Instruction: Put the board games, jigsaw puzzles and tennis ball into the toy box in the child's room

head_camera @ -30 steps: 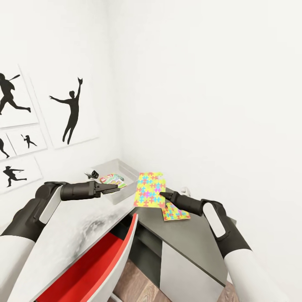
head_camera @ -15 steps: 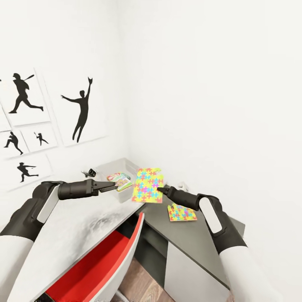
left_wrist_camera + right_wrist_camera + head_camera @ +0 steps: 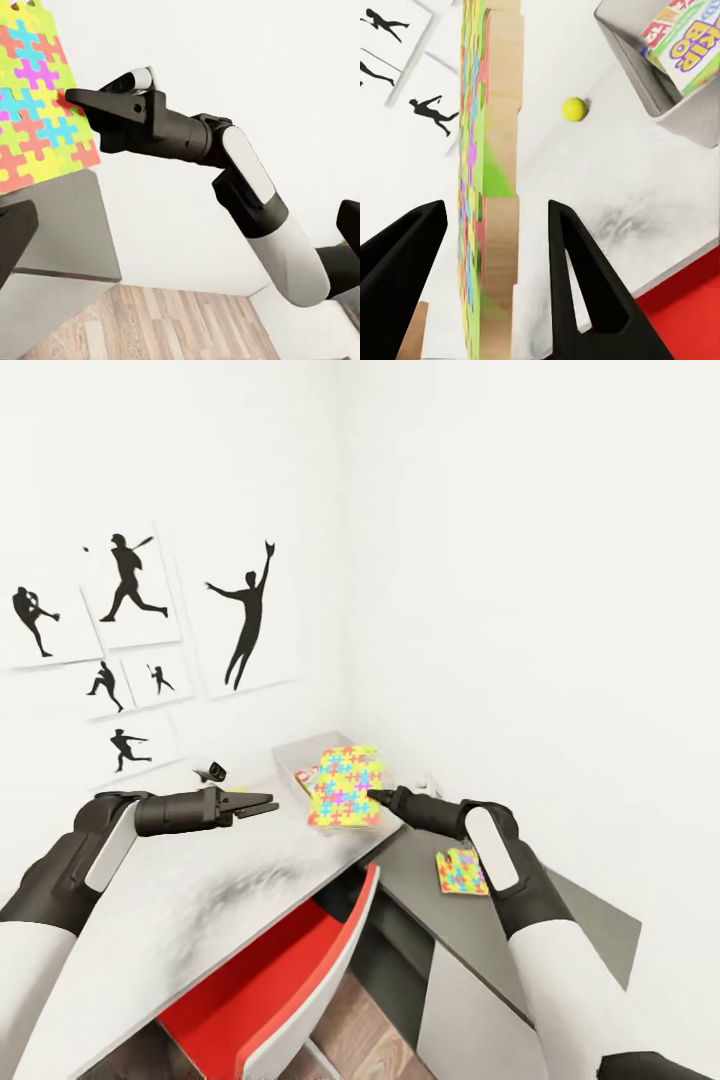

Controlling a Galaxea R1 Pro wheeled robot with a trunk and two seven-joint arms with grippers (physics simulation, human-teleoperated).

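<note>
A jigsaw puzzle [image 3: 345,788] is clamped edgewise by the right gripper [image 3: 376,797] in front of the toy box [image 3: 300,753]. "BO" is read on the board game [image 3: 684,36] inside. The left gripper [image 3: 265,802] is parted, empty.

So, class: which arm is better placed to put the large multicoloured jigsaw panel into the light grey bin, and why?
Right. The right gripper holds the large multicoloured jigsaw panel beside the light grey bin; the left gripper hangs empty, jaws apart.
</note>
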